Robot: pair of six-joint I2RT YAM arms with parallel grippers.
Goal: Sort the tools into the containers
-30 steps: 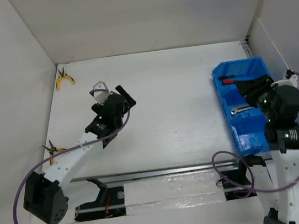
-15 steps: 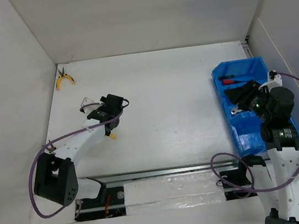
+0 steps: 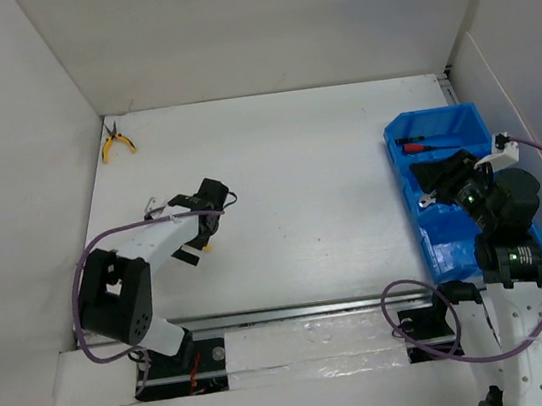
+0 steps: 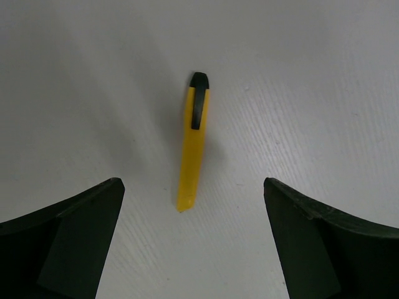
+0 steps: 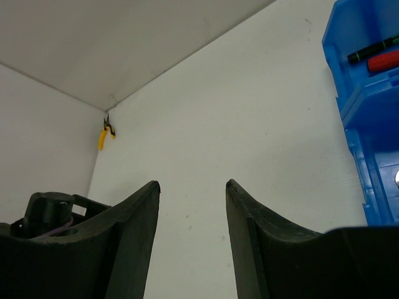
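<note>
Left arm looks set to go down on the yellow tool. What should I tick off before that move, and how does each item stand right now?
1. Left gripper jaws open: ok.
2. Yellow tool lies between the jaws, one jaw on each long side: ok.
3. Nothing else near the tool on the table: ok.
4. Height of the jaws above the tool: cannot tell.
5. Right gripper empty, jaws apart: ok.
6. Way into the bin free for the drop: not ok, the right gripper hangs over it.
</note>
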